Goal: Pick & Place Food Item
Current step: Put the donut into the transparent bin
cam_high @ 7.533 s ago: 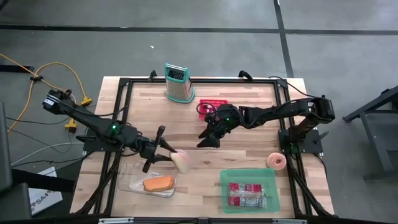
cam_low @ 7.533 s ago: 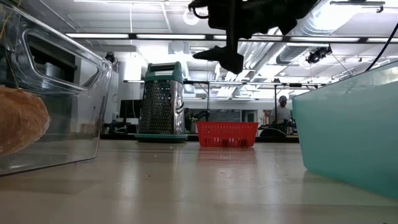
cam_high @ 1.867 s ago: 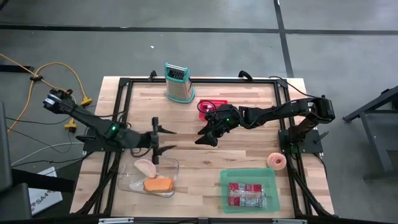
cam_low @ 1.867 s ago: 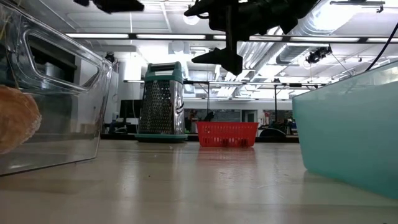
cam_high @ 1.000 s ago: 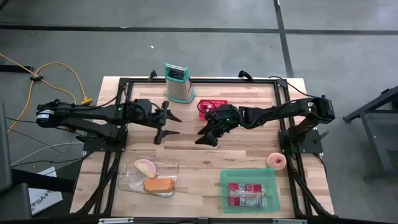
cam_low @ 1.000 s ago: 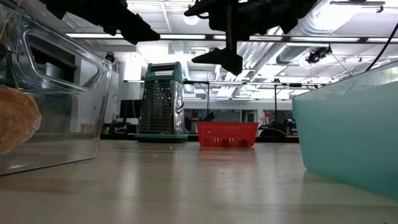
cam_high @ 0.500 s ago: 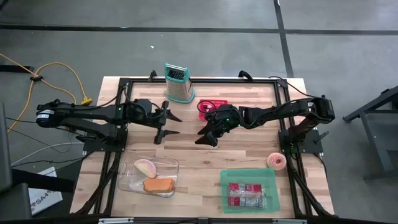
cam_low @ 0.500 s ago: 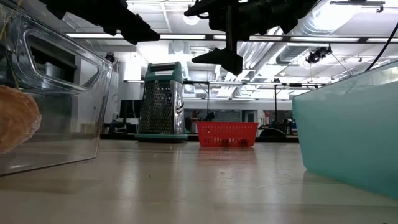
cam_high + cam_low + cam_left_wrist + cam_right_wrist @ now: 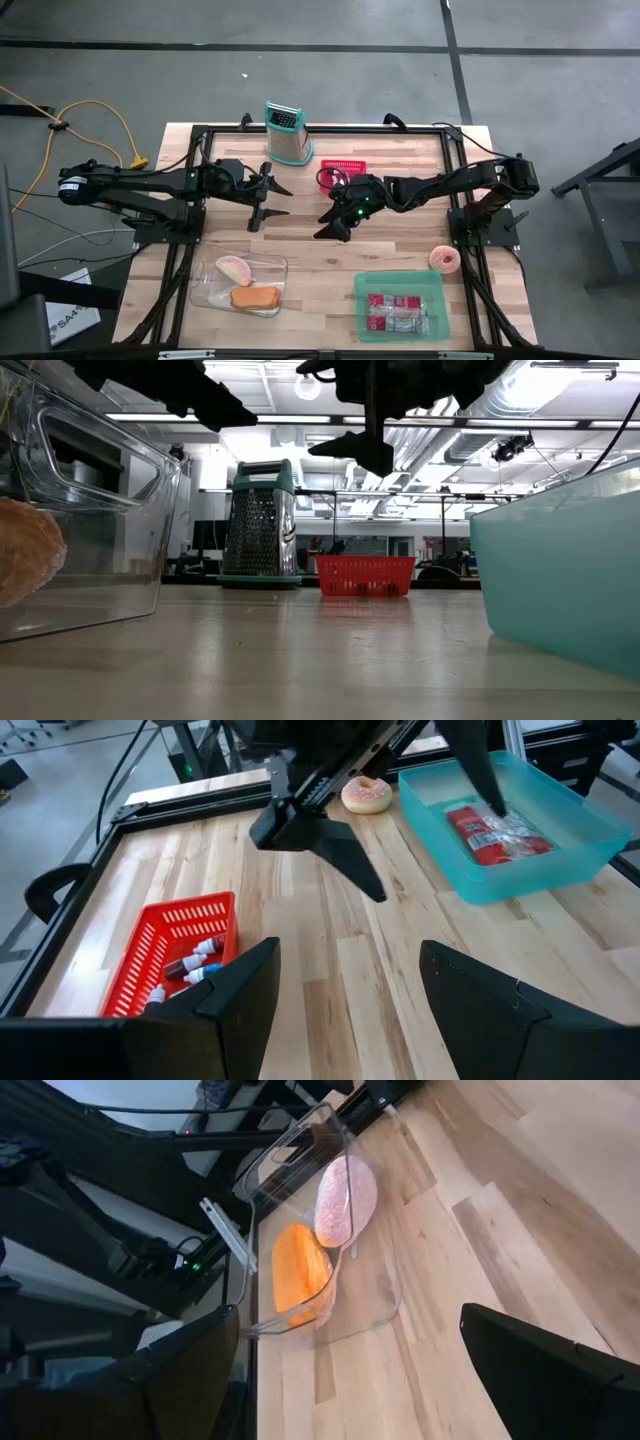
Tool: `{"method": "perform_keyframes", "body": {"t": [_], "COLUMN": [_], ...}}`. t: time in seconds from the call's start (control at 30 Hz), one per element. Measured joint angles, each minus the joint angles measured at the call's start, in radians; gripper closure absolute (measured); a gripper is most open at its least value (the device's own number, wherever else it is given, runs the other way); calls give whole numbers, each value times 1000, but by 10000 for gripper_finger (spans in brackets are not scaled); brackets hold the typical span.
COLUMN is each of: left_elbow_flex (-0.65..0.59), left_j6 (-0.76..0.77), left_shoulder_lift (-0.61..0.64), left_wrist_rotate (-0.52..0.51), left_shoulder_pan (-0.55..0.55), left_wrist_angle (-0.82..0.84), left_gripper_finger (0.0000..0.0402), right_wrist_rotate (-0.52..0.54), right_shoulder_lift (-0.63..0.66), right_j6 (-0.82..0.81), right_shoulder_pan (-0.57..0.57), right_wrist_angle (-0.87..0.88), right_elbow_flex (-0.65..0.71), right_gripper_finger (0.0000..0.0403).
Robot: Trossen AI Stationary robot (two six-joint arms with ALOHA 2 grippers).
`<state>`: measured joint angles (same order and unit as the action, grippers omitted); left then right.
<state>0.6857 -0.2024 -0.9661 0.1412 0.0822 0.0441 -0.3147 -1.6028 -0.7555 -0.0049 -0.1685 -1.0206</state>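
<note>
A pink food item (image 9: 236, 269) lies in a clear container (image 9: 212, 296) at the near left, beside an orange piece (image 9: 255, 297); the right wrist view shows the pink item (image 9: 345, 1200) and the orange piece (image 9: 298, 1270) side by side. My left gripper (image 9: 272, 203) hangs open above the table's left middle, well behind the container, with nothing between its fingers. My right gripper (image 9: 332, 222) hovers open over the table's centre, also holding nothing.
A metal grater (image 9: 285, 132) stands at the far edge. A red basket (image 9: 343, 168) with small bottles sits behind my right gripper. A teal bin (image 9: 398, 282) with red packets is at the near right, with a donut (image 9: 444, 259) beside it. Bare wood lies between the container and the bin.
</note>
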Motion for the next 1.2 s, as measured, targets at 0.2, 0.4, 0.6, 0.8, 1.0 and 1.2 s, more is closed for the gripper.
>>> {"method": "perform_keyframes", "body": {"t": [0.2,0.4,0.6,0.8,1.0,1.2], "left_elbow_flex": [0,0,0,0,0,0], "left_j6": [0,0,0,0,0,0], "left_shoulder_lift": [0,0,0,0,0,0], "left_wrist_rotate": [-1,-1,-1,-1,-1,0], "left_shoulder_pan": [0,0,0,0,0,0], "left_wrist_angle": [0,0,0,0,0,0], "left_gripper_finger": [169,169,169,169,169,169], "right_wrist_rotate": [-1,48,132,211,210,236], "right_shoulder_lift": [0,-1,-1,-1,8,78], "right_j6": [86,211,230,206,180,200], "right_shoulder_pan": [-1,8,-21,-58,-105,-139], "right_wrist_angle": [15,226,500,686,822,980], "right_elbow_flex": [0,0,0,0,0,-25], "right_gripper_finger": [34,34,34,34,34,34]}}
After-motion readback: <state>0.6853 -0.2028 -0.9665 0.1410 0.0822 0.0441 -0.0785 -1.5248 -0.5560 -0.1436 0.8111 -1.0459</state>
